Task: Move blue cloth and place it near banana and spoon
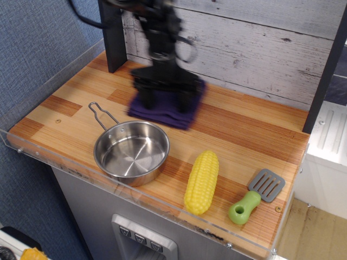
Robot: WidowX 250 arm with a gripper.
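Presently logged: my gripper (165,93), motion-blurred, sits directly over the blue cloth (169,108), apparently pinching it, though the blur keeps me from telling for certain whether the jaws are clenched. Blue cloth: mid-board toward the back wall, its lower corner pointing roughly toward 5 o'clock, no clear long axis since it is a folded square. Destination: corn cob (201,181), long axis running 12 to 6 o'clock, and spoon (255,197), head toward 1 o'clock, both well apart from the cloth at about 5 o'clock; I judge my coming travel lies that way.
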